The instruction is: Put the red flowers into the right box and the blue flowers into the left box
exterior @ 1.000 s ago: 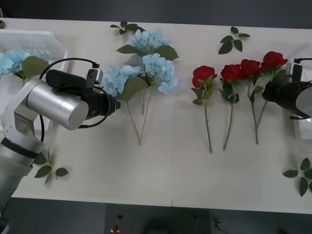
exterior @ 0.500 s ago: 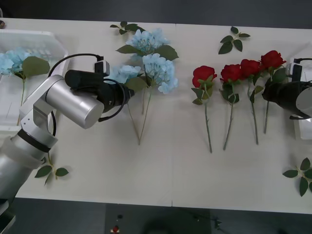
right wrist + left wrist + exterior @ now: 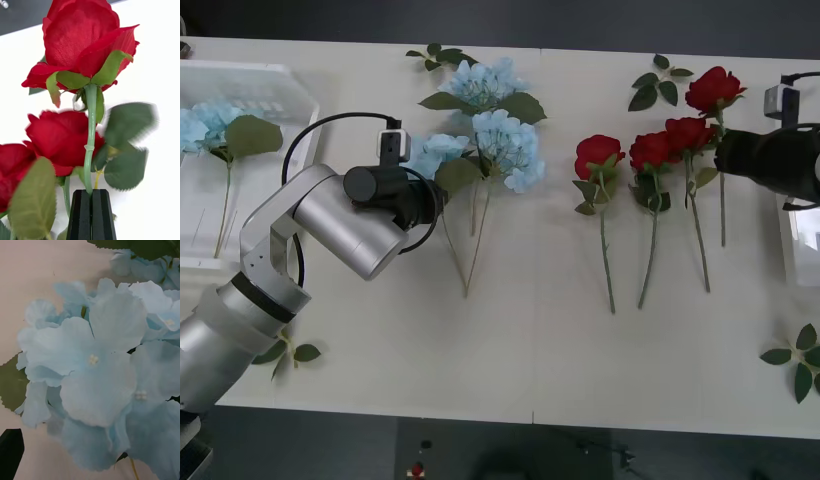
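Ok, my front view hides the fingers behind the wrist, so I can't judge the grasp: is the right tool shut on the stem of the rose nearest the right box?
Observer: Yes. The right tool is shut on the rose stem, a little below the bloom.
Operator: And the left tool?
Observer: The left tool looks open. One black finger sits out at the side, and a blue hydrangea head lies right in front of it, ungripped.

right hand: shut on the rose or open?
Shut: the right hand has both black fingers pressed together on the rose stem.
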You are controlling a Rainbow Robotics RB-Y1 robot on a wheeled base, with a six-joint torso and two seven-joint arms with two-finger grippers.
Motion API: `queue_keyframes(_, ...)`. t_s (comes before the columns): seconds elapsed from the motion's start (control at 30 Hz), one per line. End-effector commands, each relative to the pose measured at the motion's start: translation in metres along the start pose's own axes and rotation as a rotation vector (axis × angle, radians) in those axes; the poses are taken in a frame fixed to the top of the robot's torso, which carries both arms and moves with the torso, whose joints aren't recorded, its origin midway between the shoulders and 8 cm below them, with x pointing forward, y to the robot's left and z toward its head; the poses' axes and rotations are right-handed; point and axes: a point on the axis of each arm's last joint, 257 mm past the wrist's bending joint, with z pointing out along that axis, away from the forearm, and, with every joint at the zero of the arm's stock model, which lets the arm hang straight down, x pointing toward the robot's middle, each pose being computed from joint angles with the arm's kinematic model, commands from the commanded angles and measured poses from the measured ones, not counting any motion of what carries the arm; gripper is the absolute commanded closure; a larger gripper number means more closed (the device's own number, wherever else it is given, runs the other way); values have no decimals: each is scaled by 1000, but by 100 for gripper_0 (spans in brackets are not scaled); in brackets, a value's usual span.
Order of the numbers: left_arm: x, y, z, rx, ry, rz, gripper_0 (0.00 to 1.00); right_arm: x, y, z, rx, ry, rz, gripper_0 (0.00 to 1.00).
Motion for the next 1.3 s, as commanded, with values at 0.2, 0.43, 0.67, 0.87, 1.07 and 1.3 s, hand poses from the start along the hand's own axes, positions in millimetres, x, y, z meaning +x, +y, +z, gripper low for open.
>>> queue_keyframes(0.2, -20, 1, 9, -34, -19, 17, 0, -100, -57, -92, 77, -32, -164, 100)
queue_keyframes(0.43, -22, -5, 28, -26, -36, 27, 0, -128, -109, -160, 170, 25, -182, 100)
queue_keyframes(0.67, -23, -19, 41, -17, -34, 39, 9, -120, -183, -205, 330, 40, -200, 100)
queue_keyframes(0.87, -19, -22, 45, -21, -24, 56, 63, -99, -228, -217, 423, 7, -212, 100)
queue_keyframes(1.07, -11, -18, 51, -28, -18, 85, 91, -87, -239, -212, 436, -28, -196, 100)
queue_keyframes(1.3, -6, -9, 56, -54, -21, 138, 100, -89, -235, -205, 424, -67, -178, 6)
